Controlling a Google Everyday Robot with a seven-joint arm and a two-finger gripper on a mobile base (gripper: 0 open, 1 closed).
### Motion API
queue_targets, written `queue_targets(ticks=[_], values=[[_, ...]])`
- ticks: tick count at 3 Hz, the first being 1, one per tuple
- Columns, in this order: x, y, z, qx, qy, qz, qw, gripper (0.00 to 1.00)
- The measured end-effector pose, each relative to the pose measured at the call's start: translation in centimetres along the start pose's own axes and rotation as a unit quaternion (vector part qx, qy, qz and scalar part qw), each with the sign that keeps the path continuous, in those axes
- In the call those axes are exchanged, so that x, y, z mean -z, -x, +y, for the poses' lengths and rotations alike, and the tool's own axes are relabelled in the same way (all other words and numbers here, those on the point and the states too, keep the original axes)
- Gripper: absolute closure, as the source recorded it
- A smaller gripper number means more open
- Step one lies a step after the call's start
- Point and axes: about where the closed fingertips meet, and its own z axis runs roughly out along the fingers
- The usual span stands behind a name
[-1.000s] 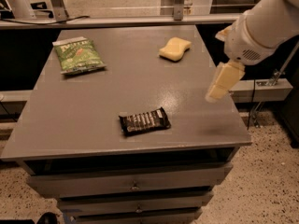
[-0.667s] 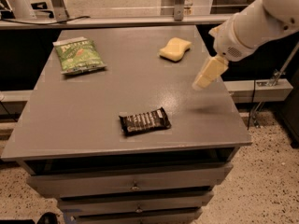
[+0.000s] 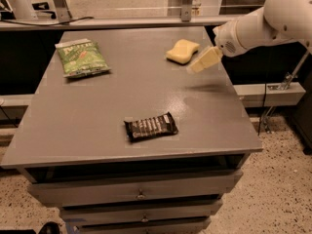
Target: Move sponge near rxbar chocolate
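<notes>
Camera view: looks down on a grey bench from its near side, with speckled floor to the right.
bench (image 3: 146, 91): a flat grey top carrying three things, all well apart from one another.
drawers (image 3: 141, 191): stacked under the near edge of the bench, each with a small knob at its middle.
arm (image 3: 263, 23): white and rounded, it reaches in from the far right over the bench's right edge.
green snack bag (image 3: 82, 57): lies flat at the far left of the bench.
rxbar chocolate (image 3: 150, 126): a dark wrapper with pale lettering, lying flat near the front edge, a little right of centre and slightly askew.
sponge (image 3: 182, 51): pale yellow, resting on the bench at the far right, well apart from the rxbar chocolate.
gripper (image 3: 195, 66): cream-coloured, slanting down and leftward from the arm's end. Its tip hangs above the bench just right of the sponge, with a sliver of grey between them. Whether it is open or closed I cannot tell.
shadow (image 3: 207, 87): a dark smear on the bench just nearer than the gripper.
</notes>
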Motion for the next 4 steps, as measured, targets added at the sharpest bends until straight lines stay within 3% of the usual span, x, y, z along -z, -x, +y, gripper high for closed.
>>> queue_targets(ticks=[1, 2, 3, 4], values=[[-2.9, 0.7, -2.7, -0.064, 0.004, -0.061, 0.9961, 0.00], [-5.6, 1.3, -4.0, -0.097, 0.008, -0.091, 0.9911, 0.00], [-7.8, 1.0, -4.6, -0.101, 0.008, -0.086, 0.9911, 0.00], [-9.2, 0.3, -5.0, -0.105, 0.007, -0.077, 0.9915, 0.17]])
